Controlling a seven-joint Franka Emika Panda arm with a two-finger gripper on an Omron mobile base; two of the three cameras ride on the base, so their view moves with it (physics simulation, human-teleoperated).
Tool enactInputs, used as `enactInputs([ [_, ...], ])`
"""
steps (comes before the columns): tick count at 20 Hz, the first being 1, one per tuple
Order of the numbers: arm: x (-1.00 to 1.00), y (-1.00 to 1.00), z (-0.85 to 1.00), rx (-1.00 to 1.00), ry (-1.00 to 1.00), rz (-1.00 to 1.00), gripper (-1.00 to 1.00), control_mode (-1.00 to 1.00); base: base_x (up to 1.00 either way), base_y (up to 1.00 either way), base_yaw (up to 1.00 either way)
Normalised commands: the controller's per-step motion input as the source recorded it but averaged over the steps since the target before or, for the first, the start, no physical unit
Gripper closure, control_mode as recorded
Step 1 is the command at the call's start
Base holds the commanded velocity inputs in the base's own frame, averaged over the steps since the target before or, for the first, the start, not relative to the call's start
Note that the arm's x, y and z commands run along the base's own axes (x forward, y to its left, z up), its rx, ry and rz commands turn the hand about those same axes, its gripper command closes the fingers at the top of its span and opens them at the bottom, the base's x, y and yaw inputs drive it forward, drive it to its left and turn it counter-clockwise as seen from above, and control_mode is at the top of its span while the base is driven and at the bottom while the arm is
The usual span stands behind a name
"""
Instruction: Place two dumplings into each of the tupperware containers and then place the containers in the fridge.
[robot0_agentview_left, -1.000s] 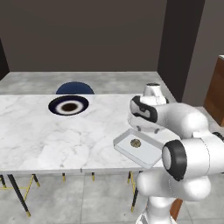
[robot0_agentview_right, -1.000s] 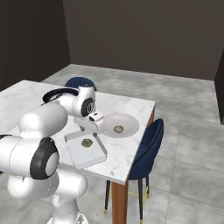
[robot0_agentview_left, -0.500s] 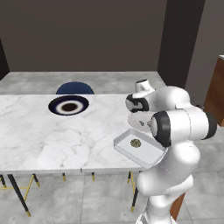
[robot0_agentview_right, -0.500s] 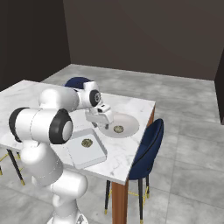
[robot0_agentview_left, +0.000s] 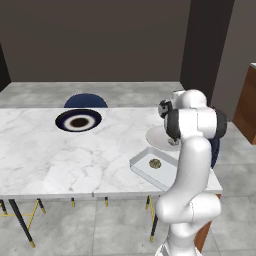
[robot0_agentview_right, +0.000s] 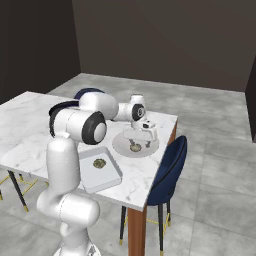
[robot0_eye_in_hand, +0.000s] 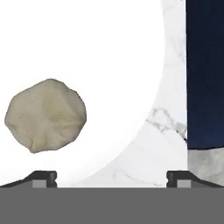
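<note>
Jaws spread wide above the pale plate (robot0_agentview_right: 121, 145), empty, lining up on its dumpling (robot0_eye_in_hand: 45, 115) for the nearby container (robot0_agentview_right: 108, 179).

Two dumplings (robot0_agentview_right: 135, 147) (robot0_agentview_right: 99, 163), one tupperware container (robot0_agentview_right: 112, 177), two plates (robot0_agentview_right: 120, 147) (robot0_agentview_left: 78, 120), several chairs (robot0_agentview_right: 170, 172) (robot0_agentview_left: 85, 101), one table (robot0_agentview_left: 45, 155).

White marble table (robot0_agentview_left: 45, 155) with navy plate (robot0_agentview_left: 78, 121), pale round plate (robot0_agentview_right: 121, 145), clear tupperware container (robot0_agentview_right: 104, 176).
</note>
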Motion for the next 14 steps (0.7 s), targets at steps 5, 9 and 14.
enactInputs([
  [5, 0.39, -0.20, -0.53, 0.39, -0.17, 0.07, -1.00, -1.00, 0.00, 0.00, 0.00],
  [9, 0.14, 0.28, 0.04, 0.10, 0.00, 0.04, -1.00, -1.00, 0.00, 0.00, 0.00],
  [14, -0.02, 0.42, 0.20, 0.00, -0.02, 0.00, -1.00, -1.00, 0.00, 0.00, 0.00],
])
